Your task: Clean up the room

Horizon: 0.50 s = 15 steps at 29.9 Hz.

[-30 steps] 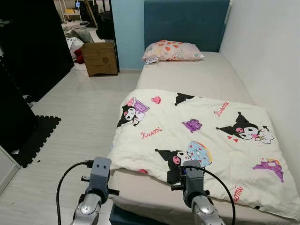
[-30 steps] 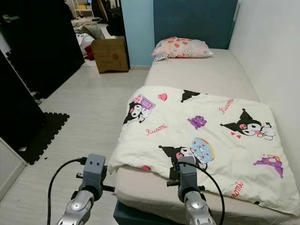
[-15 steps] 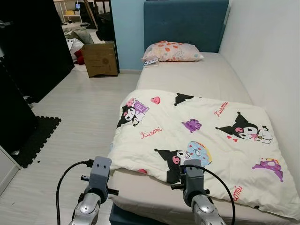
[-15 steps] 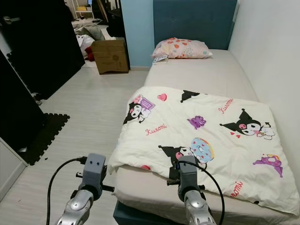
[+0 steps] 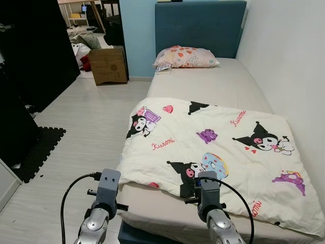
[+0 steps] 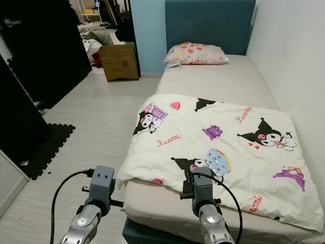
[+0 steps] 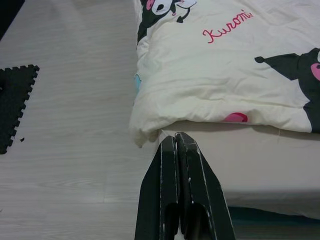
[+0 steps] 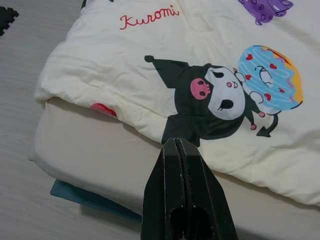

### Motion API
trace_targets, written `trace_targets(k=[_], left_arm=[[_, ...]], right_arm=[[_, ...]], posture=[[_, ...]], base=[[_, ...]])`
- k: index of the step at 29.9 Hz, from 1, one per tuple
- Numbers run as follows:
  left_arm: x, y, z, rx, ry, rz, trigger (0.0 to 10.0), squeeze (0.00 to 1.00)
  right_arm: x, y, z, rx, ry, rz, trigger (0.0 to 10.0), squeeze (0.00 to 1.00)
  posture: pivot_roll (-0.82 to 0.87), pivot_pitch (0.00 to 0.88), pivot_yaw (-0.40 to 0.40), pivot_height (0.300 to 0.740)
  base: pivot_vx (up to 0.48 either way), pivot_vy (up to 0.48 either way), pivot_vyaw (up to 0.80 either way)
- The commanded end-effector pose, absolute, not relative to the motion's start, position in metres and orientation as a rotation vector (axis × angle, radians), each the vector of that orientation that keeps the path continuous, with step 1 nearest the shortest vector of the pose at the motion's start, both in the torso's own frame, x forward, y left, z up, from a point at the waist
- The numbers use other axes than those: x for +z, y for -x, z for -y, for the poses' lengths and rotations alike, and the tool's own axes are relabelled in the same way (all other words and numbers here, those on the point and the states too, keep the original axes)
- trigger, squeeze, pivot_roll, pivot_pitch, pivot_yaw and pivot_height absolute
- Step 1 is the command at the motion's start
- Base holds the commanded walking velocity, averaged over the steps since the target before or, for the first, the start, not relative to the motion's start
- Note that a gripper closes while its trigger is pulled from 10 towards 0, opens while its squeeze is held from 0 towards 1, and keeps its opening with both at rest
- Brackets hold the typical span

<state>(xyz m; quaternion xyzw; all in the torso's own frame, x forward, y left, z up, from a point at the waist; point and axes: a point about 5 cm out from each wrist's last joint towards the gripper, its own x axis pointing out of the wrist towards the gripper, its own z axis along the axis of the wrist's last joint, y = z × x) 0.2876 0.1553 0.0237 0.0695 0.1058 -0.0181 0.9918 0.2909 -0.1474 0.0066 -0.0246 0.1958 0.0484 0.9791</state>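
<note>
Both grippers pressed together, holding nothing: left gripper (image 7: 176, 142), right gripper (image 8: 176, 146). Kuromi comforter (image 5: 213, 147) edge sits just ahead; I'd open wide, then pinch its corners evenly.

Soft matt cloth blanket (image 5: 213, 152)

A cream blanket (image 5: 213, 152) printed with black cartoon figures, pink hearts, purple shapes and red script covers a beige mattress (image 5: 203, 84). At the head of the bed a pale pink pillow (image 5: 187, 56) with red and orange spots lies against a dark blue headboard (image 5: 198, 25). The floor (image 5: 86, 122) is light grey wood grain, with a brown cardboard box (image 5: 107, 65) and a black mat (image 5: 38, 150).
</note>
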Motion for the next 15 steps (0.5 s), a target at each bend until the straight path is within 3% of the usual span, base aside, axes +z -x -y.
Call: trace_targets(k=[1,15], left_arm=[[0.0177,-0.2842,-0.1633,-0.017,-0.160,-0.248,10.0,0.00],[0.0173,-0.2852,-0.1665,-0.002,-0.165,-0.253,10.0,0.00]], right_arm=[[0.0054,-0.2907,0.1436,0.110,0.045,-0.406,10.0,0.00],[0.0065,-0.2917,0.1437,0.116,0.057,-0.401,10.0,0.00]], posture=[[-0.01,0.097,0.021,0.651],[-0.01,0.085,0.020,0.646]], base=[[0.000,0.000,0.00],[0.000,0.000,0.00]])
